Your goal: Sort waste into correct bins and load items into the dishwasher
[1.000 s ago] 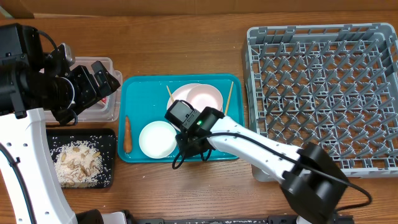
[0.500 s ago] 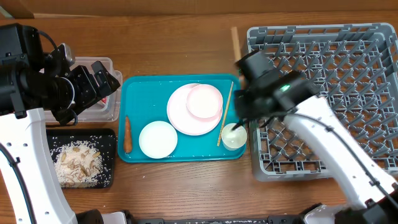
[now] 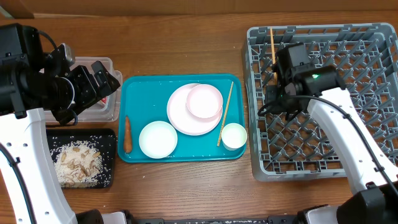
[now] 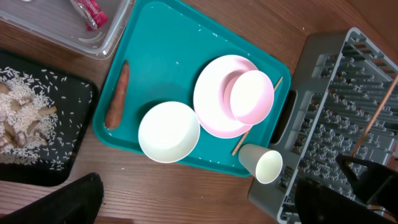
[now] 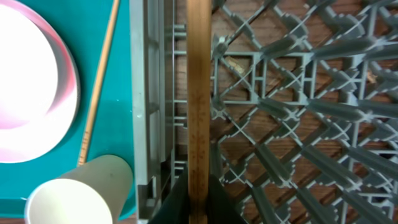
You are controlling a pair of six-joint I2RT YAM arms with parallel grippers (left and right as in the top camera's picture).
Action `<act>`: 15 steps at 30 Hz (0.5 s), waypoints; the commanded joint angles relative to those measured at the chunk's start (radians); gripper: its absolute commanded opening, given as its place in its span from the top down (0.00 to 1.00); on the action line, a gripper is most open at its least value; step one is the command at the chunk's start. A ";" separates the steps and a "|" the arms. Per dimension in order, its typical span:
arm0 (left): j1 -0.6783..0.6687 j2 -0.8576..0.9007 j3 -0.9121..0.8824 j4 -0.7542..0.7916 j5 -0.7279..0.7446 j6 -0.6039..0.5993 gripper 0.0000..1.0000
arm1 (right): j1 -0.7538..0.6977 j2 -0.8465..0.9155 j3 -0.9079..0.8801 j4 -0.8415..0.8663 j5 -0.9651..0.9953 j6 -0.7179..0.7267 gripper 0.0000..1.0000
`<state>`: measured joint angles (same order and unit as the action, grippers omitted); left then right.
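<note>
My right gripper [image 3: 277, 78] is shut on a wooden chopsticks stick [image 3: 272, 45] over the left part of the grey dishwasher rack [image 3: 336, 106]; in the right wrist view the stick [image 5: 199, 93] runs up from the pinched gripper [image 5: 199, 208]. The other chopstick [image 3: 224, 114] lies on the teal tray [image 3: 140, 93] beside the pinkish plate [image 3: 179, 115], which carries a bowl [image 3: 205, 101]. A white bowl [image 3: 157, 138] and a white cup [image 3: 234, 135] also stand on the tray. My left gripper [image 3: 102, 81] hangs open over the clear tub [image 3: 109, 111], holding nothing.
The clear tub holds a red-and-white wrapper [image 4: 87, 11]. The black tray [image 3: 112, 155] at front left holds rice scraps [image 3: 78, 162]. An orange carrot-like piece [image 3: 127, 134] lies at the teal tray's left edge. Bare wood lies between tray and rack.
My right gripper has lifted one chopstick off the teal tray and carried it right and back, over the rack. The cup it covered now shows. The left arm has not moved.
</note>
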<state>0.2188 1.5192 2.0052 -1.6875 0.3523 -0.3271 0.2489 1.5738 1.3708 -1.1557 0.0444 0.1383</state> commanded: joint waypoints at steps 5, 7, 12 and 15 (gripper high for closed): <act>0.005 0.001 0.006 -0.002 0.003 -0.002 0.00 | 0.000 -0.003 -0.087 0.058 0.006 -0.016 0.96; 0.005 0.001 0.006 -0.002 0.003 -0.002 0.00 | 0.000 -0.003 -0.096 0.061 0.004 -0.016 0.96; 0.005 0.001 0.006 -0.002 0.003 -0.002 0.00 | 0.000 -0.003 -0.099 0.061 -0.028 -0.016 0.96; 0.005 0.001 0.006 -0.002 0.003 -0.002 0.00 | 0.000 -0.003 -0.101 0.055 -0.042 -0.016 0.96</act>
<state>0.2188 1.5192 2.0052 -1.6875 0.3523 -0.3271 0.2493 1.5738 1.2766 -1.1007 0.0257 0.1295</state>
